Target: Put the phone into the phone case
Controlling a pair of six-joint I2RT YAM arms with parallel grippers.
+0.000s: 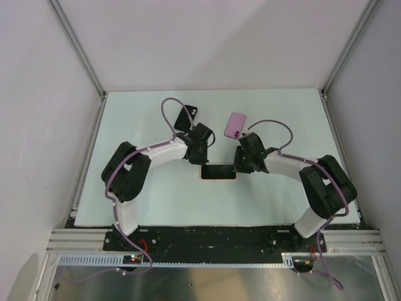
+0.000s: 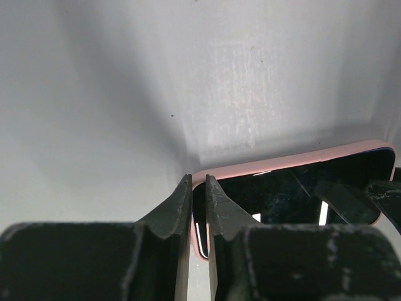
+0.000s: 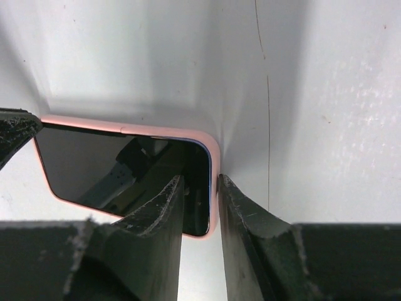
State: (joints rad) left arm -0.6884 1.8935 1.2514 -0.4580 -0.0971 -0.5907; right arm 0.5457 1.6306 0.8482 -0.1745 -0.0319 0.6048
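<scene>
Both grips: narrow
Left fingers (image 2: 178,207): clamp phone case (image 3: 125,130) rim, left end
Right fingers (image 3: 163,207): closing on rim, right end
Phone (image 1: 218,171): screen up inside case, flat on desk (image 1: 156,200)
Far: lilac item (image 1: 236,125), black item (image 1: 185,116), apart

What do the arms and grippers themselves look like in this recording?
The left arm and right arm have white links and bulky black joints. A purple cable loops along each. The left gripper and right gripper carry matte black, wedge-shaped fingers with rough, scuffed surfaces. No markings are legible.
</scene>
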